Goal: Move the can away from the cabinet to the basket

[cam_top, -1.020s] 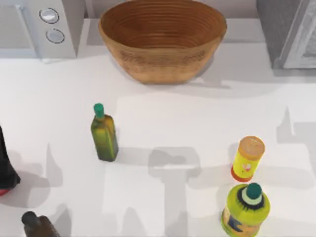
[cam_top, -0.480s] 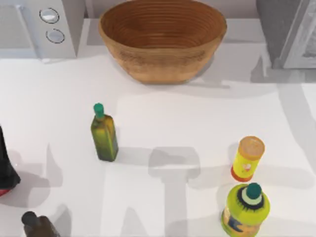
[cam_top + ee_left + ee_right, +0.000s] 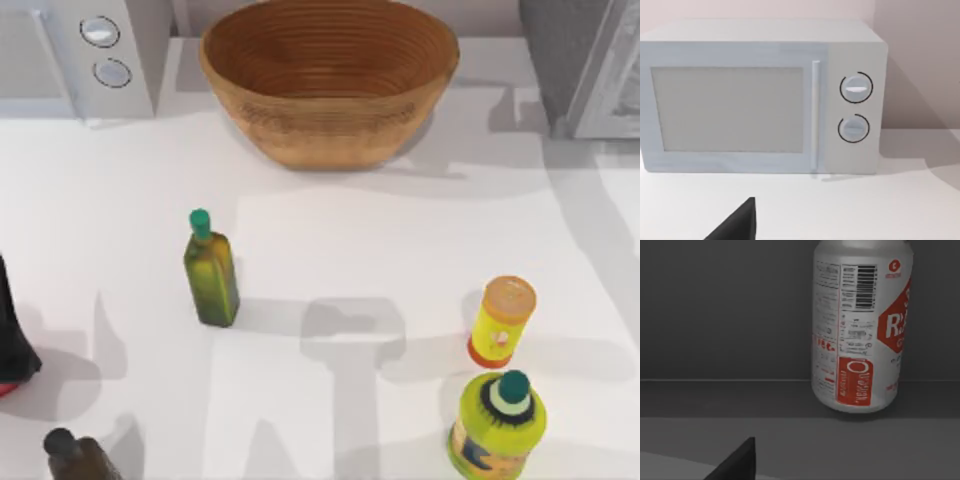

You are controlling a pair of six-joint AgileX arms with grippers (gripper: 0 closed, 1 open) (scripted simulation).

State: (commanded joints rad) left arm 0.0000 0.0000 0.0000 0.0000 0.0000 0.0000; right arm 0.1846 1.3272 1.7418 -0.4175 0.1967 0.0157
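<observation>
Four containers stand on the white table (image 3: 400, 240) before the basket (image 3: 329, 80).

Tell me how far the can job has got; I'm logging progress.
Nothing looks done: the basket holds no can. In hand: the right wrist view faces the can, standing upright on a dark shelf inside the cabinet, not yet gripped. Left: grasp it, lift it out, carry it to the basket.

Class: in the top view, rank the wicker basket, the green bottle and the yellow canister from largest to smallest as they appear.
1. basket, clearly largest.
2. green bottle.
3. yellow canister, only slightly smaller than the bottle.
</observation>
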